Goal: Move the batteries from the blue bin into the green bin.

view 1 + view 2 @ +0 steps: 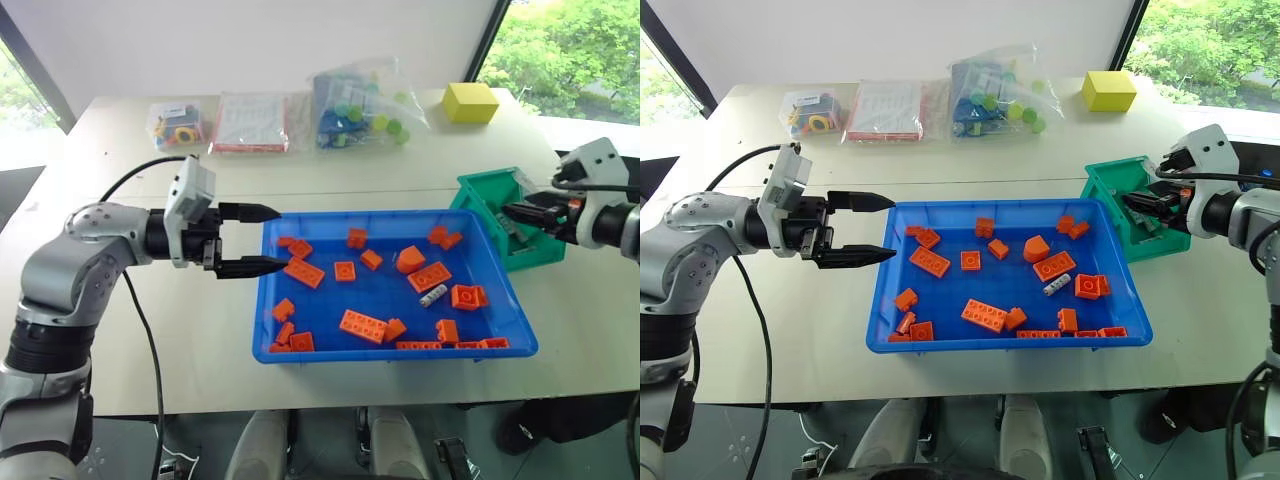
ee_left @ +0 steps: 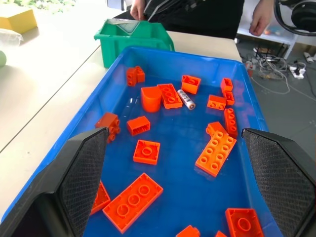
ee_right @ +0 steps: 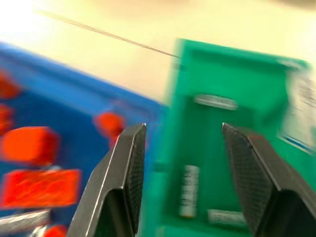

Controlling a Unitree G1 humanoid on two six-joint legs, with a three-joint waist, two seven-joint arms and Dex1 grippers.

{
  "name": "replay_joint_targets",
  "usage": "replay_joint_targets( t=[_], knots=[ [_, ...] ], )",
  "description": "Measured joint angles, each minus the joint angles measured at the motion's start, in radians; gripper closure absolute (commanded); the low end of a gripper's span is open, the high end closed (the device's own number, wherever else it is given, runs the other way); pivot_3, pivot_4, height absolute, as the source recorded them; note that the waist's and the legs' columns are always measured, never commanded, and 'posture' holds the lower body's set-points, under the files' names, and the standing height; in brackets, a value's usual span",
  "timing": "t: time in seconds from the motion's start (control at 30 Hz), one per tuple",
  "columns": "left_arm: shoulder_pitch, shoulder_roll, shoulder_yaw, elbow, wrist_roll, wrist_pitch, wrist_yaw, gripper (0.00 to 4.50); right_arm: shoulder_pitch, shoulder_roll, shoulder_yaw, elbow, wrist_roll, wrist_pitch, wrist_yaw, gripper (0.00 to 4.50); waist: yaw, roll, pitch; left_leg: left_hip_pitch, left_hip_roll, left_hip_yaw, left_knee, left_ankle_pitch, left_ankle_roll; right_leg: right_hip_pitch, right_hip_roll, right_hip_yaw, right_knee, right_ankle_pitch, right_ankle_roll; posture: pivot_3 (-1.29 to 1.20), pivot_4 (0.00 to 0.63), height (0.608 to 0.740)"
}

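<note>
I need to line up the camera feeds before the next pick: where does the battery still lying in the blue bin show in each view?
Left eye view: battery right of the blue bin's middle, beside an orange brick.
Right eye view: same spot.
Left wrist view: upper middle, beyond the left gripper.
Right wrist view: a blurred silver cylinder at the lower left corner, probably it.
Shared landmark: the green bin.
</note>
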Motion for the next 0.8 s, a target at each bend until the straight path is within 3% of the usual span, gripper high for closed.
replay_joint_targets(
  t=[0.13, 0.27, 0.47, 0.8],
  knots=[
    [-0.001, -0.001, -0.001, -0.002, 0.0, 0.001, 0.0, 0.0, 0.087, -0.03, 0.022, -0.131, 0.063, -0.05, 0.149, 2.07, 0.0, 0.0, 0.0, 0.0, 0.0, 0.0, 0.0, 0.0, 0.0, 0.0, 0.0, 0.0, 0.0, 0.0, 0.0, 0.0, 0.15, 0.692],
    [-0.002, -0.001, -0.007, -0.001, 0.0, 0.002, -0.003, 0.0, 0.156, -0.06, 0.133, -0.159, 0.007, -0.201, 0.255, 2.07, 0.001, 0.0, 0.0, 0.0, 0.0, 0.0, 0.001, 0.0, 0.0, 0.0, 0.0, 0.0, 0.0, 0.0, 0.0, 0.0, 0.15, 0.692],
    [-0.005, 0.0, -0.013, -0.004, 0.0, 0.003, -0.004, 0.0, 0.132, -0.065, 0.321, -0.06, -0.171, -0.455, 0.348, 2.07, -0.001, 0.0, 0.0, 0.0, 0.0, 0.0, 0.001, 0.0, 0.0, 0.0, -0.001, 0.0, 0.0, 0.0, 0.0, 0.0, 0.15, 0.692],
    [0.027, 0.02, -0.003, -0.047, -0.02, 0.023, 0.002, 0.0, 0.095, -0.025, 0.457, 0.08, -0.353, -0.731, 0.444, 2.07, 0.001, 0.0, 0.0, 0.0, 0.0, -0.001, 0.001, 0.0, 0.0, 0.0, -0.001, 0.001, 0.0, 0.0, 0.0, 0.0, 0.15, 0.692]
  ],
)
